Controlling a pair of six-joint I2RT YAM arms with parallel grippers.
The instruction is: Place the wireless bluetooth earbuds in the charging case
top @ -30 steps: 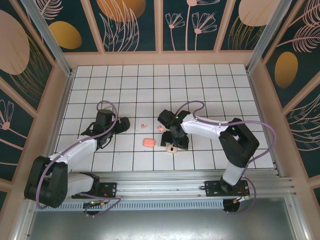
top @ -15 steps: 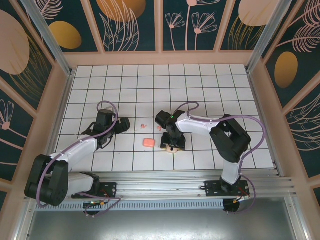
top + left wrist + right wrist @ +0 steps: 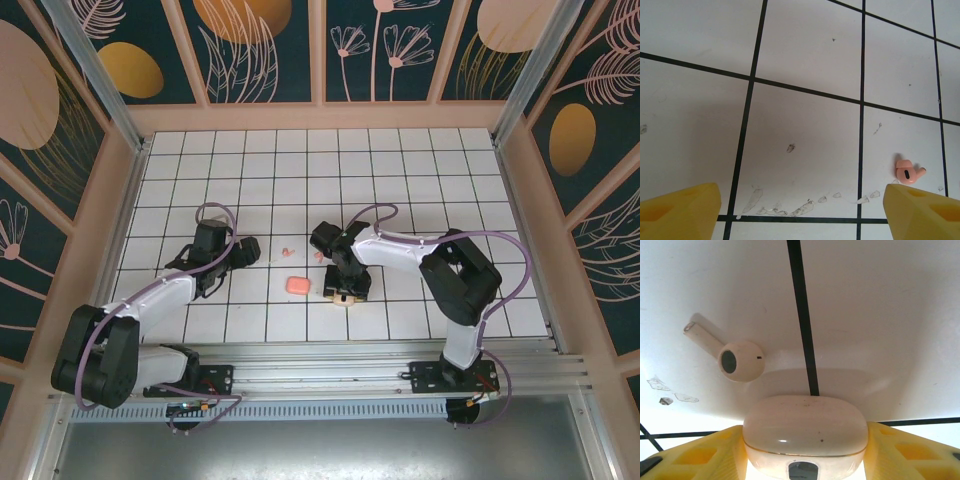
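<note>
Earbuds of two colours are seen on the white tiled floor (image 3: 400,180). One pink earbud (image 3: 288,250) is laid just beyond the salmon case (image 3: 297,285), on the side away from the arm bases. A second pink earbud (image 3: 320,256) is laid beyond the salmon case and a little to its right, close by the right arm's wrist.

The beige case (image 3: 345,297) is set to the right of the salmon case, near it but not touching. It is clamped by the right gripper (image 3: 345,288). In the right wrist view the rounded body of the beige case (image 3: 805,432) is pressed on both sides by the yellow fingers (image 3: 695,455), and a thin seam line is seen round it. A whitish earbud (image 3: 740,360) is laid on the floor just ahead of the gripped case, apart from it, with its stem pointed up and to the left in that view.

The left gripper (image 3: 243,250) is placed to the left of the salmon case and somewhat beyond it, low over the floor. Its yellow fingers (image 3: 680,210) are spread wide and nothing is held between them. In the left wrist view a pink earbud (image 3: 907,171) is seen on its side just ahead of the right-hand finger, untouched, and faint scuff marks (image 3: 790,207) are seen on the tile between the fingers.
</note>
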